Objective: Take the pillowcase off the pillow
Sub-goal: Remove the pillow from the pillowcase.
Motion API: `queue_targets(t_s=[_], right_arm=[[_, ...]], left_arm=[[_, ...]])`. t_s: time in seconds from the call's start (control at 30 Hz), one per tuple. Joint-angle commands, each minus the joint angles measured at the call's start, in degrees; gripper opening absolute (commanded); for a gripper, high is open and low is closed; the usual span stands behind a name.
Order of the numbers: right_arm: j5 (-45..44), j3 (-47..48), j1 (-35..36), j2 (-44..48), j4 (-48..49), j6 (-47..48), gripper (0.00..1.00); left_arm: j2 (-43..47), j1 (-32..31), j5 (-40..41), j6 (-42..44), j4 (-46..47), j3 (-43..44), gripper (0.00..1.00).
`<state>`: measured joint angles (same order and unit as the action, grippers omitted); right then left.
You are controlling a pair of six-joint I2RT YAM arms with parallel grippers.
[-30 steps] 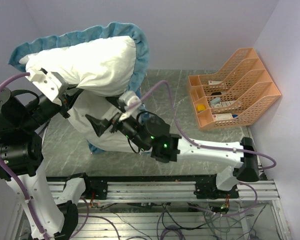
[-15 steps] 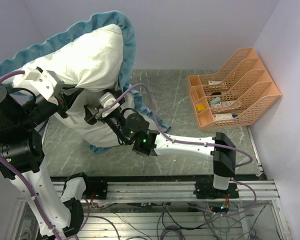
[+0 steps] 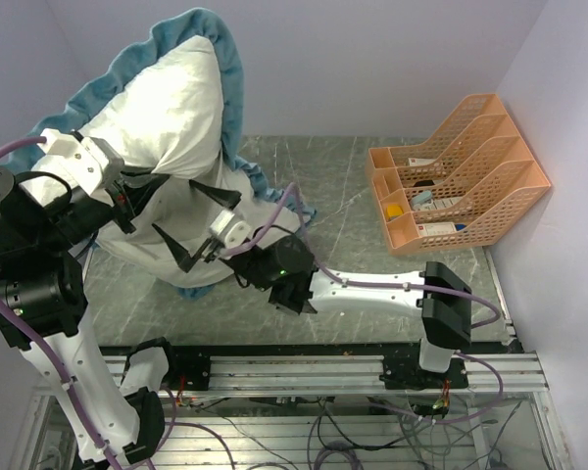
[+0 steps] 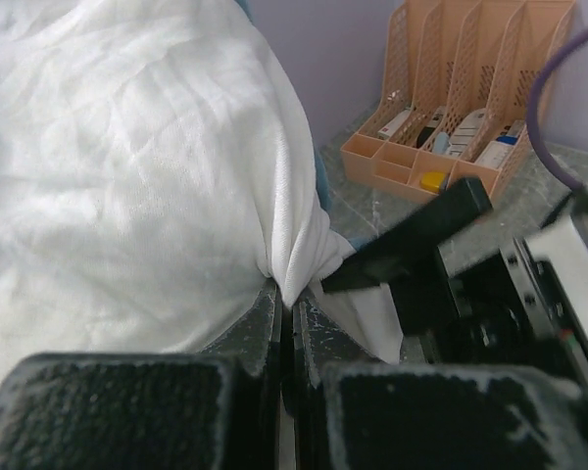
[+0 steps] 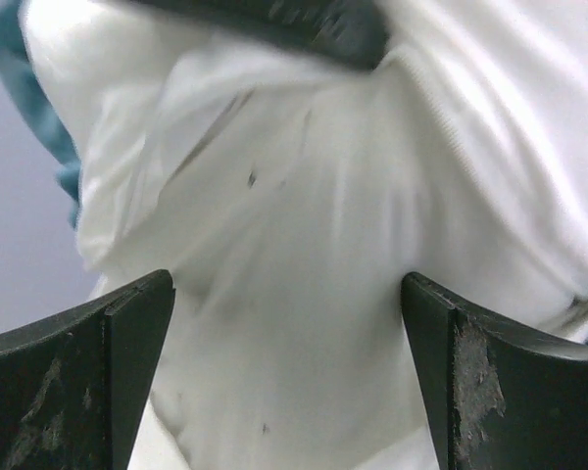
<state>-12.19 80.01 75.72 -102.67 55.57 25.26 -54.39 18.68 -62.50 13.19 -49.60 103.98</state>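
The pillowcase [image 3: 167,98] is lifted up at the back left, white inner side out, with its teal ruffle [image 3: 225,69] along the top. My left gripper [image 3: 162,181] is shut on a fold of that white fabric [image 4: 286,274]. The pillow [image 3: 137,255] bulges out below it towards the table. It shows as plain white with small dark specks in the right wrist view [image 5: 284,323]. My right gripper [image 3: 191,220] is open wide and empty, its fingers spread in front of the pillow [image 5: 286,284]. One right finger [image 4: 412,240] shows in the left wrist view.
An orange file organiser [image 3: 456,171] with small items stands at the right back, also in the left wrist view [image 4: 461,69]. The grey marble table [image 3: 372,245] lies between it and the pillow. Walls stand close behind and at both sides.
My left gripper still holds the pillowcase up. My right arm has swung left, and its jaws now stand spread wide at the pillow.
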Motion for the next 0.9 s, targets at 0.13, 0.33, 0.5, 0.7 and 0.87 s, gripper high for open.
queue_targets(t_s=[0.13, 0.33, 0.5, 0.7, 0.87], right_arm=[[11.5, 8.1, -7.3, 0.4, -0.7, -12.9, 1.0], [8.0, 16.9, -7.5, -6.2, -3.9, -12.4, 1.0], [5.5, 20.9, -6.9, -10.5, -1.3, -12.0, 0.78], [1.2, 19.3, -6.3, -11.4, 2.3, -10.6, 0.0], [-1.5, 17.0, -6.0, -10.6, 1.1, -9.9, 0.0]], left_arm=[[0.6, 0.4, -7.1, -2.2, 2.4, 2.0, 0.07], [1.5, 0.6, -8.9, -6.1, 5.4, 1.4, 0.07], [0.8, 0.8, -8.9, -6.0, 4.9, 2.1, 0.07], [0.1, 0.8, -4.2, 2.7, -0.3, 5.4, 0.2], [5.4, 0.9, 0.1, 7.3, 8.4, -1.3, 0.59]])
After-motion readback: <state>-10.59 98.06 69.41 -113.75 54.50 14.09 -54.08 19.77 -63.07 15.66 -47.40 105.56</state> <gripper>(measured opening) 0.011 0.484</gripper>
